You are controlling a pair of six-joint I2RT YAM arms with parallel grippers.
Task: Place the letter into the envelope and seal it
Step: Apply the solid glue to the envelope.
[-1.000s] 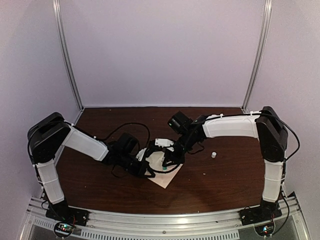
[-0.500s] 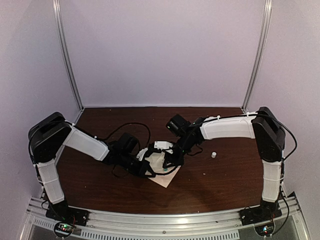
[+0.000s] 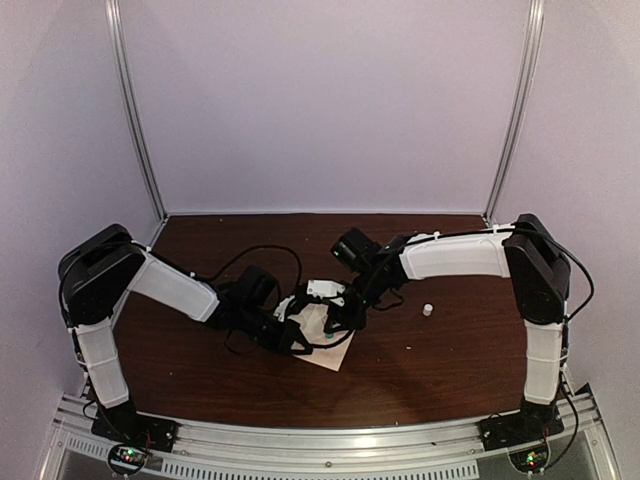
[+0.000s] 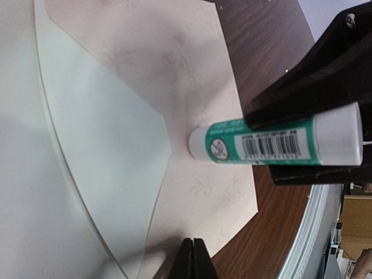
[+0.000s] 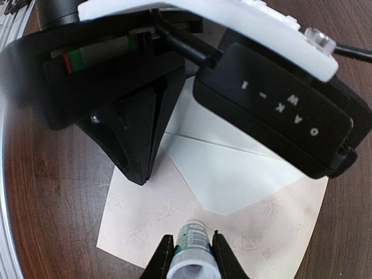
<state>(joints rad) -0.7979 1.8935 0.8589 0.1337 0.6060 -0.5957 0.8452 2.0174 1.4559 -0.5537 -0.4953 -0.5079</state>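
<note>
The cream envelope (image 3: pixel 333 352) (image 5: pixel 139 218) lies flat on the table, its paler triangular flap (image 5: pixel 232 174) (image 4: pixel 104 145) pointing over the patterned body (image 4: pixel 203 87). My right gripper (image 5: pixel 190 243) (image 3: pixel 338 322) is shut on a green-and-white glue stick (image 5: pixel 192 239) (image 4: pixel 279 142), whose tip rests on the envelope just beyond the flap's point. My left gripper (image 4: pixel 193 253) (image 3: pixel 293 338) is shut with nothing in it. Its tips sit at the envelope's edge beside the flap. The letter is not visible in any view.
A small white cap (image 3: pixel 427 310) lies on the dark wooden table (image 3: pixel 450 360) to the right of the envelope. Black cables (image 3: pixel 255 258) loop behind the left wrist. The table's front metal rail (image 4: pixel 317 232) runs close to the envelope's near corner.
The right gripper with the glue stick has edged slightly left over the envelope. The left arm has stayed where it was.
</note>
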